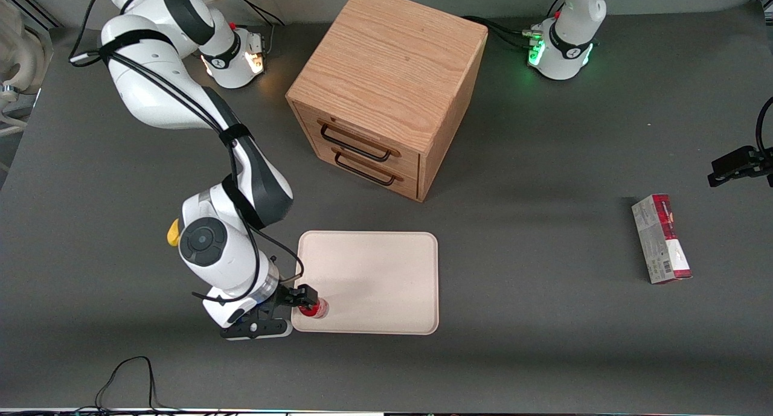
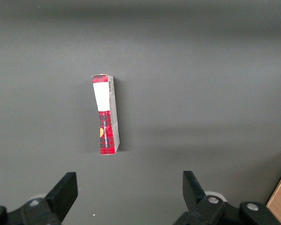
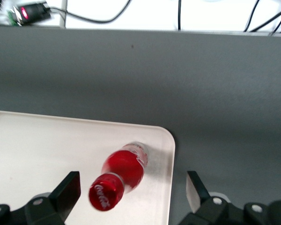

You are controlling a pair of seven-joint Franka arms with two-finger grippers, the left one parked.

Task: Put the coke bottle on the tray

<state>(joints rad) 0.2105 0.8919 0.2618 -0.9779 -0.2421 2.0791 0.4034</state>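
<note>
The coke bottle (image 1: 314,308) with its red cap and red label rests on the cream tray (image 1: 374,271), in the tray's corner nearest the front camera at the working arm's end. In the right wrist view the bottle (image 3: 122,176) points its cap at the camera and rests on the tray (image 3: 37,145) close to its rounded corner. My gripper (image 1: 304,300) is just above the bottle and open. Its fingers (image 3: 68,188) stand wide apart on either side of the bottle without touching it.
A wooden drawer cabinet (image 1: 386,90) stands farther from the front camera than the tray. A red-and-grey carton (image 1: 661,238) lies toward the parked arm's end, and also shows in the left wrist view (image 2: 106,115). A yellow lemon-like thing (image 1: 173,232) peeks out beside my wrist.
</note>
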